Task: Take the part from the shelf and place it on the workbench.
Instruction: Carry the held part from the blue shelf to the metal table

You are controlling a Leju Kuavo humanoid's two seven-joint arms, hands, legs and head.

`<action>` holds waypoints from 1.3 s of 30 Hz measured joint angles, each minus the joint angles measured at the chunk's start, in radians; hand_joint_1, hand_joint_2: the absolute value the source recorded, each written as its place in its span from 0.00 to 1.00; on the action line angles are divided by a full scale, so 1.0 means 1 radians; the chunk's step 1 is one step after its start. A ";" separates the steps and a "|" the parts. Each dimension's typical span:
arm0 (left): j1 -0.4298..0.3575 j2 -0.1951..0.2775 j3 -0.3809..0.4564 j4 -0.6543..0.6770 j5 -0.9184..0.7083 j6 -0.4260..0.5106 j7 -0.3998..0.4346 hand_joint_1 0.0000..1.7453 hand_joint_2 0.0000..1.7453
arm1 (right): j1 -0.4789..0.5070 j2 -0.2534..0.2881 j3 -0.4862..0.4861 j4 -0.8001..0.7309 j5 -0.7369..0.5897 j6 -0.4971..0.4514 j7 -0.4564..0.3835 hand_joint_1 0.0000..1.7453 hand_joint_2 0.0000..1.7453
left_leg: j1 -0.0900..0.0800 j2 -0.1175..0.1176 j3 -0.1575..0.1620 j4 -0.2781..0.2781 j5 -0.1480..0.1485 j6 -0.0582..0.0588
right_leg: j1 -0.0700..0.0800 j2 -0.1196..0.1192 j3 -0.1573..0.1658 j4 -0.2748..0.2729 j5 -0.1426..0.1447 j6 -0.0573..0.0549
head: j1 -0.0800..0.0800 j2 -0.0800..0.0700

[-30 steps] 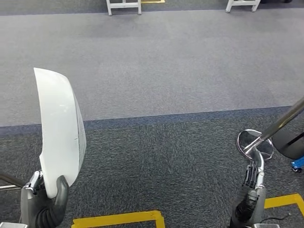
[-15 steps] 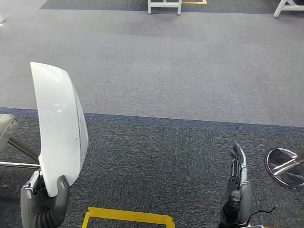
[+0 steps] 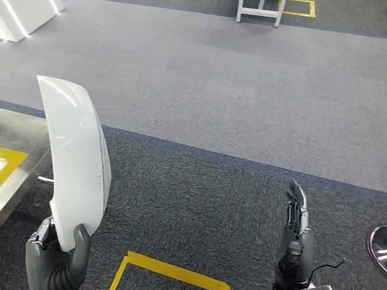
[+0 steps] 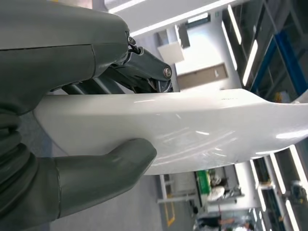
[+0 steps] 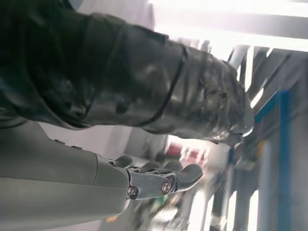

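Left hand (image 3: 57, 263) is gripping the white part (image 3: 75, 163) by its lower end, thumb (image 4: 105, 168) pressing one face, darker fingers (image 4: 120, 79) lying along the other. The part is standing upright out of the hand, a curved, glossy white shell, its rounded top tilting slightly away from the robot, well above the floor. Right hand (image 3: 296, 241) is holding nothing, fingers (image 5: 167, 175) stretching out nearly straight and close together, pointing forward and up; in the right wrist view they are lying side by side, slightly curled at the tips. Both hands are hovering over dark grey carpet (image 3: 201, 205). A yellow tape line (image 3: 169, 272) is cornering on the floor between the two arms. Beyond the dark carpet, a lighter grey strip (image 3: 219, 84) is running across the room. Just left of the part, a shiny metal surface (image 3: 20, 151) with a yellow patch is showing at the edge. White frame legs (image 3: 260, 12) are standing far off, and a round metal base (image 3: 378, 244) is sitting at far right.
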 joint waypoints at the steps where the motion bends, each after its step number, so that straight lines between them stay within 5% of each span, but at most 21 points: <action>1: -0.003 0.001 -0.006 0.000 0.000 0.008 0.000 1.00 1.00 | -0.003 -0.005 0.006 0.000 0.000 0.000 0.001 0.00 0.00 | 0.002 -0.010 -0.001 -0.001 0.001 0.004 | -0.003 0.032 -0.029 0.060 -0.031 0.003 | 0.004 0.000; 3: -0.008 0.006 -0.016 0.000 0.003 0.021 0.000 1.00 1.00 | -0.009 -0.016 0.020 0.003 -0.003 0.002 0.003 0.00 0.00 | 0.002 -0.035 -0.002 0.000 0.002 0.007 | -0.006 0.064 -0.101 0.199 -0.080 0.008 | 0.007 0.000; 5: -0.009 0.012 -0.024 0.000 0.006 0.029 0.000 1.00 1.00 | -0.019 -0.025 0.033 0.007 -0.009 0.004 0.007 0.00 0.00 | 0.002 -0.064 -0.001 0.000 0.002 0.007 | -0.007 0.069 -0.128 0.229 -0.061 0.009 | 0.008 0.000; 7: -0.010 0.016 -0.027 0.000 0.009 0.036 0.000 1.00 1.00 | -0.030 -0.031 0.045 0.011 -0.013 0.009 0.009 0.00 0.00 | 0.003 -0.092 0.003 0.002 0.000 0.004 | -0.012 0.089 -0.084 0.110 0.019 0.008 | 0.009 0.000; 9: -0.010 0.019 -0.028 0.000 0.011 0.043 -0.001 1.00 1.00 | -0.040 -0.035 0.056 0.016 -0.017 0.012 0.011 0.00 0.00 | 0.002 -0.118 -0.001 0.008 -0.002 -0.005 | -0.020 0.137 -0.030 -0.011 0.065 0.006 | 0.008 0.000; 11: -0.010 0.022 -0.028 0.000 0.011 0.046 -0.001 1.00 1.00 | -0.046 -0.038 0.063 0.021 -0.018 0.013 0.013 0.00 0.00 | 0.005 -0.142 -0.012 0.012 0.001 -0.020 | -0.020 0.157 -0.012 -0.044 0.064 0.001 | 0.008 0.000; 13: -0.008 0.024 -0.029 -0.001 0.011 0.047 -0.002 1.00 1.00 | -0.052 -0.039 0.071 0.025 -0.021 0.017 0.013 0.00 0.00 | 0.009 -0.154 -0.021 0.015 0.002 -0.033 | -0.018 0.132 -0.008 -0.049 0.067 -0.008 | 0.007 0.000; 15: -0.008 0.028 -0.029 -0.002 0.015 0.050 -0.003 1.00 1.00 | -0.059 -0.040 0.077 0.029 -0.026 0.022 0.014 0.00 0.00 | 0.006 -0.112 -0.043 0.062 -0.029 -0.041 | -0.019 0.104 -0.003 -0.056 0.070 -0.022 | 0.002 0.000; 17: -0.009 0.031 -0.028 -0.002 0.023 0.052 -0.005 1.00 1.00 | -0.063 -0.041 0.081 0.035 -0.029 0.027 0.016 0.00 0.00 | 0.004 -0.054 -0.099 0.183 -0.090 -0.045 | -0.015 0.073 -0.001 -0.058 0.068 -0.032 | -0.002 0.000; 19: -0.008 0.033 -0.028 -0.002 0.031 0.053 -0.006 1.00 1.00 | -0.066 -0.042 0.082 0.043 -0.030 0.031 0.017 0.00 0.00 | 0.005 -0.036 -0.147 0.287 -0.126 -0.047 | -0.011 0.041 0.000 -0.058 0.064 -0.036 | -0.003 0.000; 20: -0.007 0.035 -0.028 -0.002 0.033 0.053 -0.007 1.00 1.00 | -0.068 -0.042 0.083 0.047 -0.030 0.033 0.017 0.00 0.00 | 0.005 -0.033 -0.148 0.292 -0.117 -0.047 | -0.009 0.025 0.001 -0.058 0.062 -0.036 | -0.003 0.000; 22: -0.005 0.037 -0.028 -0.002 0.034 0.052 -0.008 1.00 1.00 | -0.075 -0.043 0.087 0.054 -0.031 0.038 0.016 0.00 0.00 | 0.003 -0.019 -0.093 0.190 -0.055 -0.040 | -0.007 -0.001 0.008 -0.058 0.058 -0.035 | -0.003 0.000; 24: -0.006 0.039 -0.028 -0.002 0.034 0.054 -0.010 1.00 1.00 | -0.080 -0.044 0.093 0.058 -0.031 0.041 0.015 0.00 0.00 | -0.007 0.026 -0.024 0.062 -0.014 -0.027 | -0.001 -0.022 0.014 -0.057 0.051 -0.029 | -0.003 0.000; 26: -0.005 0.039 -0.027 -0.003 0.034 0.062 -0.015 1.00 1.00 | -0.084 -0.044 0.098 0.061 -0.031 0.047 0.014 0.00 0.00 | -0.016 0.048 -0.004 0.015 -0.012 -0.016 | 0.003 -0.042 0.017 -0.055 0.046 -0.020 | -0.003 0.000; 28: -0.002 0.039 -0.027 -0.003 0.033 0.071 -0.020 1.00 1.00 | -0.092 -0.044 0.103 0.062 -0.030 0.057 0.013 0.00 0.00 | -0.013 0.027 -0.006 0.008 -0.009 -0.009 | 0.003 -0.056 0.019 -0.055 0.041 -0.011 | -0.003 0.000; 30: -0.003 0.039 -0.029 -0.003 0.031 0.077 -0.020 1.00 1.00 | -0.102 -0.044 0.108 0.064 -0.028 0.070 0.013 0.00 0.00 | -0.005 0.005 -0.002 0.001 -0.004 0.000 | 0.000 -0.017 0.003 -0.015 0.011 -0.001 | 0.001 0.000; 32: -0.007 0.039 -0.030 -0.003 0.027 0.083 -0.020 1.00 1.00 | -0.107 -0.045 0.112 0.068 -0.028 0.078 0.013 0.00 0.00 | -0.001 -0.017 -0.001 -0.001 -0.002 0.006 | -0.004 0.043 -0.054 0.103 -0.049 0.005 | 0.006 0.000; 34: -0.009 0.039 -0.031 -0.003 0.026 0.088 -0.021 1.00 1.00 | -0.109 -0.046 0.116 0.075 -0.031 0.084 0.014 0.00 0.00 | 0.000 -0.042 -0.003 -0.001 -0.001 0.007 | -0.006 0.063 -0.118 0.222 -0.087 0.009 | 0.008 0.000; 36: -0.009 0.039 -0.031 -0.003 0.025 0.091 -0.022 1.00 1.00 | -0.113 -0.047 0.119 0.082 -0.033 0.087 0.016 0.00 0.00 | 0.001 -0.069 -0.001 0.000 -0.002 0.006 | -0.009 0.069 -0.124 0.213 -0.052 0.010 | 0.008 0.000; 39: -0.010 0.040 -0.034 -0.004 0.025 0.093 -0.022 1.00 1.00 | -0.118 -0.047 0.123 0.088 -0.034 0.090 0.016 0.00 0.00 | 0.004 -0.110 -0.001 0.010 -0.007 -0.005 | -0.020 0.125 -0.041 0.019 0.046 0.012 | 0.008 0.000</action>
